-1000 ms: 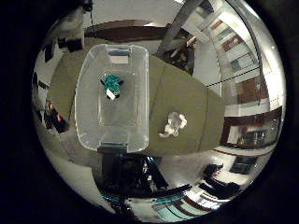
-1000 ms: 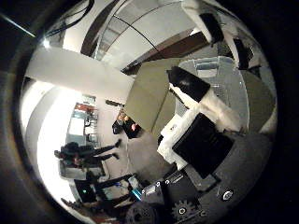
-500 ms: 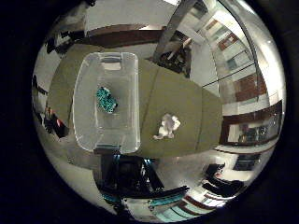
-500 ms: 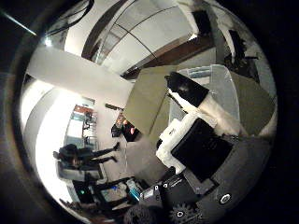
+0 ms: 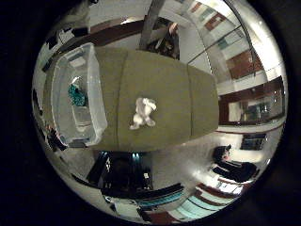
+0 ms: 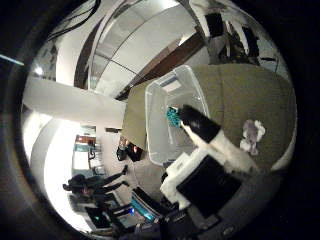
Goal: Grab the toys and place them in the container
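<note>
A clear plastic container (image 5: 87,137) stands at one end of the olive-green table (image 5: 183,94). A teal toy (image 5: 76,95) lies inside it. A white soft toy (image 5: 143,112) lies on the bare table beside the container, near the table's middle. The thumb side palm view shows the container (image 6: 157,98) with the teal toy (image 6: 173,117) in it, and the white toy (image 6: 252,133) on the table. My hand (image 6: 205,145) is high above the table, its white and black fingers stretched out over the container's near rim, holding nothing.
Dark chairs (image 5: 167,40) stand at the table's far edge and more furniture (image 5: 127,169) below its near edge. The floor drops off all round the table. Shelving and glass walls (image 5: 246,75) lie further off.
The whole view has shifted: my hand has moved from over the container toward the table's middle, so the white toy now sits near the centre. The teal toy stays in the container.
</note>
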Available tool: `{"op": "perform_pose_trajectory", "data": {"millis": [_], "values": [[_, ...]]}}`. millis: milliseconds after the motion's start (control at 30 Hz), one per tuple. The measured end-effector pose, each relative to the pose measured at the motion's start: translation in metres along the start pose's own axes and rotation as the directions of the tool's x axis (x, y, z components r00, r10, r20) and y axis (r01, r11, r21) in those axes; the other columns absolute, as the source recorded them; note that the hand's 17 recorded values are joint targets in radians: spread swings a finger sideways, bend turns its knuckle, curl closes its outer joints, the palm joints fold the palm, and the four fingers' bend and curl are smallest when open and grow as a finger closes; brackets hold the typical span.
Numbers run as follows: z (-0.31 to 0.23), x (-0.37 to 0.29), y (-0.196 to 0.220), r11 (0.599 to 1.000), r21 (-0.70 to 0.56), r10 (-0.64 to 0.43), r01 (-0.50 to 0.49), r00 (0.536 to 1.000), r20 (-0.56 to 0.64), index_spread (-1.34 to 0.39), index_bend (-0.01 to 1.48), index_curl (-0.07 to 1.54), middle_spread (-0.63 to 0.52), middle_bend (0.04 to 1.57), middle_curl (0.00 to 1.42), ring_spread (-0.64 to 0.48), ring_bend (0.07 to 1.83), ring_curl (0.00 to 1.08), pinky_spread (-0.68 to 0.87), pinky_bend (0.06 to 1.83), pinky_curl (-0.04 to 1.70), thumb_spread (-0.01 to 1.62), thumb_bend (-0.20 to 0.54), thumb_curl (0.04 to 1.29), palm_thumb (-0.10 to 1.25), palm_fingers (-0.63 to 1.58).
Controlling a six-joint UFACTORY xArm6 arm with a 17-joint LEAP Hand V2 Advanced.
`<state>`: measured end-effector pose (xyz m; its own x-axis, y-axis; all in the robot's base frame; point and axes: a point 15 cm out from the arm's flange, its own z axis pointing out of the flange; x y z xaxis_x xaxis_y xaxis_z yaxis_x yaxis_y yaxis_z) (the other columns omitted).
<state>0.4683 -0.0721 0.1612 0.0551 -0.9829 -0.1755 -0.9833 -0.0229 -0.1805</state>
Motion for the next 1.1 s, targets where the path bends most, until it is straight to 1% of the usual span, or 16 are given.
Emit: {"op": "perform_pose_trajectory", "data": {"millis": [133,167,233,300,400,567,800,1000,1100], "values": [[0.02,0.038,0.016,0.998,-0.046,0.052,-0.052,0.999,0.004,-0.35,0.33,0.6,-0.09,0.43,0.61,-0.03,0.66,0.42,0.2,0.76,0.54,1.11,-0.022,0.36,0.65,0.17],[0.027,0.045,0.021,0.996,-0.059,0.065,-0.065,0.998,0.006,-0.34,0.33,0.59,-0.07,0.41,0.59,-0.01,0.63,0.41,0.24,0.74,0.52,1.11,-0.021,0.36,0.65,0.16],[0.039,0.061,0.024,0.994,-0.076,0.082,-0.082,0.997,0.007,-0.32,0.33,0.56,-0.02,0.36,0.54,0.05,0.57,0.38,0.33,0.66,0.47,1.11,-0.021,0.36,0.65,0.12],[0.051,0.075,0.024,0.991,-0.092,0.097,-0.096,0.995,0.008,-0.31,0.31,0.53,0.0,0.32,0.5,0.1,0.53,0.35,0.37,0.62,0.43,1.11,-0.023,0.36,0.64,0.12],[0.072,0.097,0.028,0.985,-0.122,0.128,-0.126,0.992,0.01,-0.29,0.27,0.48,0.04,0.27,0.45,0.16,0.46,0.31,0.41,0.57,0.38,1.11,-0.022,0.35,0.64,0.12],[0.105,0.12,0.031,0.978,-0.161,0.14,-0.134,0.99,0.021,-0.3,0.2,0.43,0.07,0.2,0.39,0.19,0.36,0.26,0.42,0.5,0.31,1.12,-0.021,0.35,0.64,0.1],[0.154,0.141,0.033,0.978,-0.169,0.126,-0.124,0.992,0.004,-0.3,0.18,0.38,0.08,0.18,0.33,0.19,0.3,0.25,0.41,0.46,0.26,1.11,-0.022,0.36,0.64,0.09],[0.186,0.147,0.035,0.973,-0.195,0.127,-0.123,0.992,0.011,-0.3,0.18,0.35,0.09,0.18,0.31,0.19,0.29,0.25,0.41,0.47,0.23,1.1,-0.022,0.36,0.63,0.08],[0.199,0.153,0.029,0.973,-0.197,0.127,-0.122,0.992,0.011,-0.3,0.18,0.34,0.09,0.18,0.3,0.2,0.28,0.25,0.41,0.48,0.22,1.1,-0.022,0.36,0.63,0.08]]}}
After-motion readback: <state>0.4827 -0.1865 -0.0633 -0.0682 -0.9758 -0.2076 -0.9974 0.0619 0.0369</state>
